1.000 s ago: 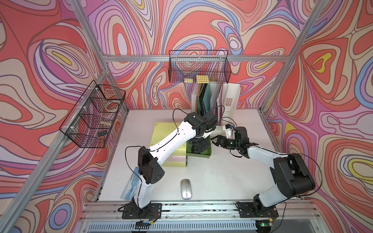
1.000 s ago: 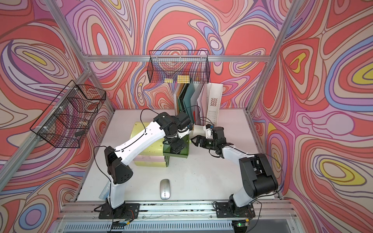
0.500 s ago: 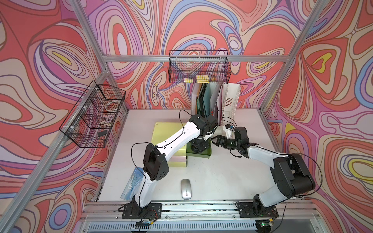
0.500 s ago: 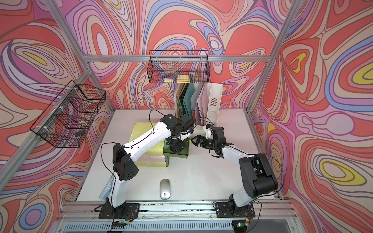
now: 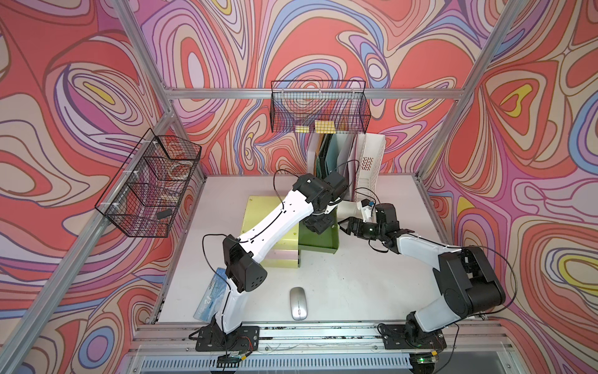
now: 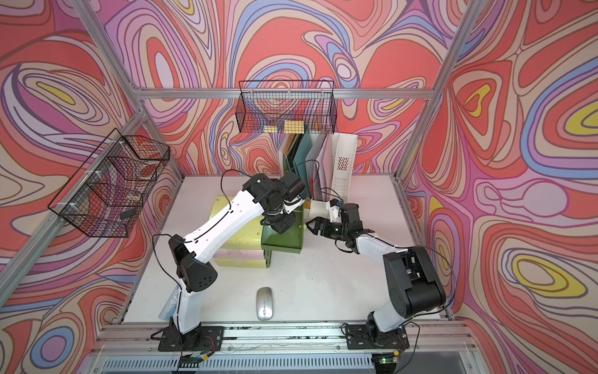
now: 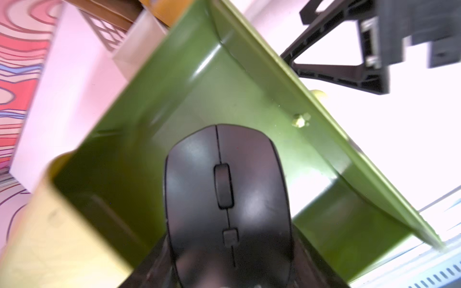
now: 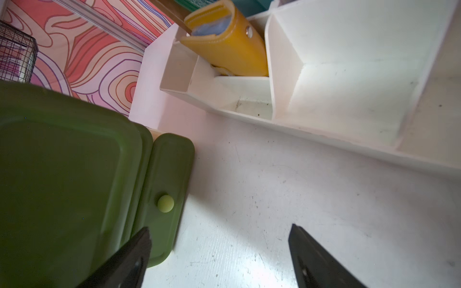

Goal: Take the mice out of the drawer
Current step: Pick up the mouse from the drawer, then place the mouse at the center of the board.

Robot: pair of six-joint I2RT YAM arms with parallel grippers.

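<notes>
We've got the silver mouse [image 5: 298, 303] flat on the counter [image 5: 356, 278] near the front edge. Further back, our left claw [image 5: 318, 227] is clenched on a black mouse [image 7: 227, 199] over the open green drawer [image 7: 249, 74]. Our right claw [image 8: 219, 228] is released, spread wide, just beside the drawer's knob [image 8: 165, 203].
</notes>
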